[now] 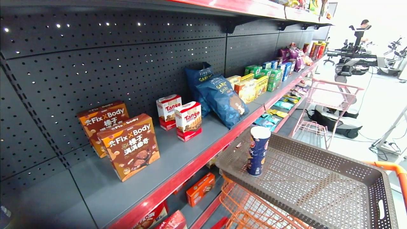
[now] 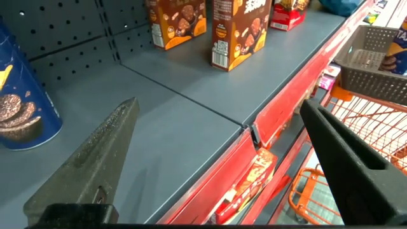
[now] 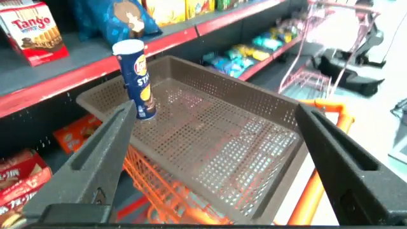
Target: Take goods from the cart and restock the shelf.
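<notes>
A blue can (image 1: 258,151) with a white lid stands upright in the brown perforated tray (image 1: 318,187) on top of the orange cart (image 1: 254,206). My right gripper (image 3: 216,159) is open short of that tray (image 3: 216,133), pointing toward it, with the can (image 3: 137,79) ahead of one finger and apart from it. My left gripper (image 2: 216,165) is open and empty above the grey shelf board (image 2: 165,127), near its red front edge. A blue cookie can (image 2: 22,95) stands on the shelf beside it. Two brown-orange boxes (image 1: 130,146) stand on the shelf (image 1: 178,152).
Red-and-white boxes (image 1: 188,121), dark blue bags (image 1: 222,100) and yellow and green boxes (image 1: 254,84) line the shelf farther along. Lower shelves hold an orange box (image 1: 200,187). A pink cart (image 1: 330,95) stands down the aisle. Another shelf (image 1: 241,6) hangs overhead.
</notes>
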